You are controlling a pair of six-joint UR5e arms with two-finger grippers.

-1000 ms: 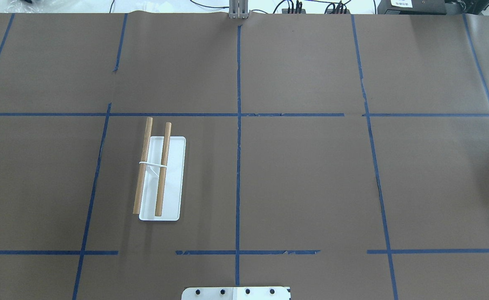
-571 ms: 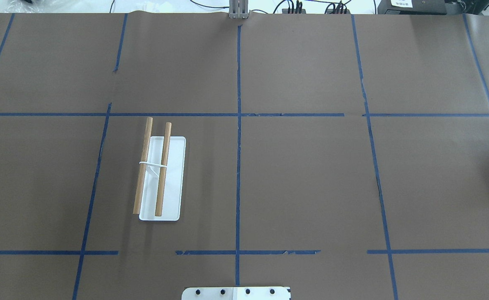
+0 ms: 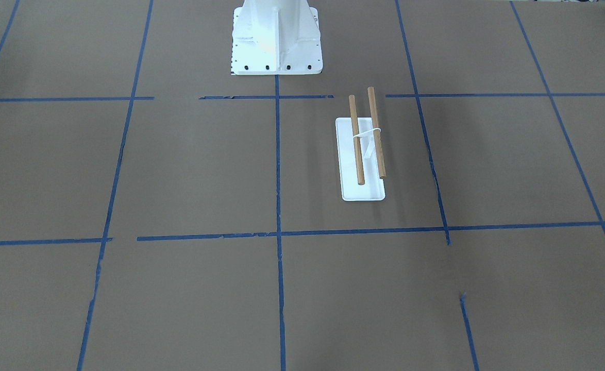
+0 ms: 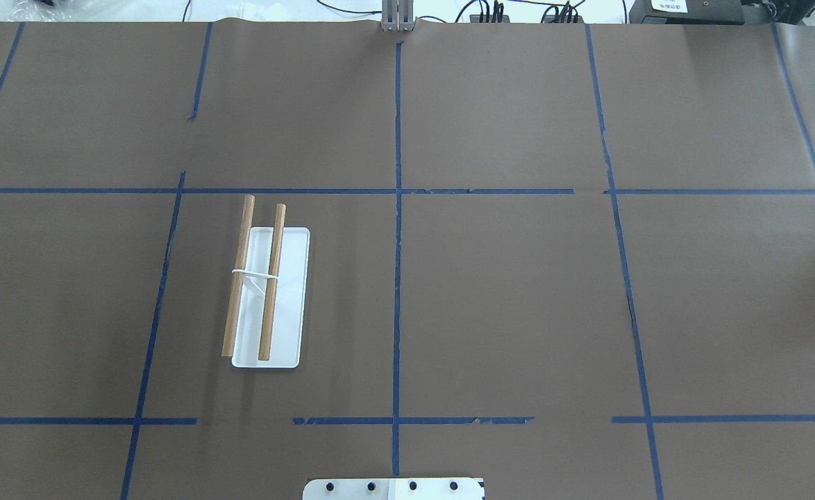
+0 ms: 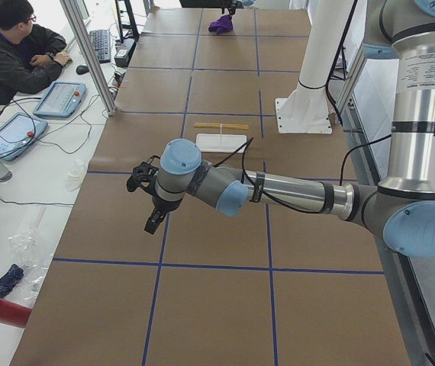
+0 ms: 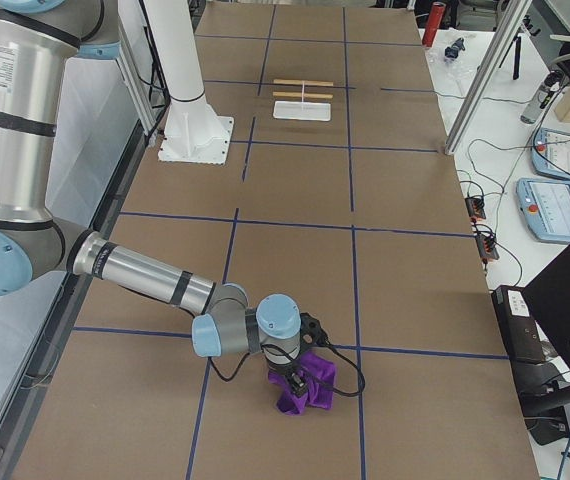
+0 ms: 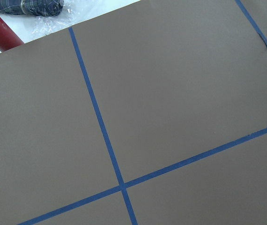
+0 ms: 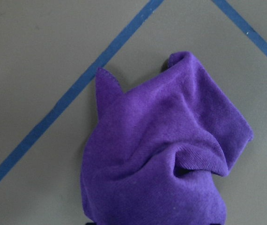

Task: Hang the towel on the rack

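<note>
Right gripper (image 6: 301,383) is sitting at the towel (image 8: 161,154), lower centre of the right-side view; rack (image 4: 289,298) is standing left of centre overhead. Left gripper (image 5: 153,221) is hanging left of centre in its side view. Neither one's gripping anything yet.

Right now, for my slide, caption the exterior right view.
Right end effector at the crumpled purple towel, the two-dowel rack far off.

Even, diffuse overhead illumination: the table (image 4: 505,292) is uniformly lit, with only a faint soft shadow near its right edge. The white pedestal (image 3: 274,38) is bright but clearly defined. The towel (image 8: 166,154) is sharply focused, its folds lightly shaded.
</note>
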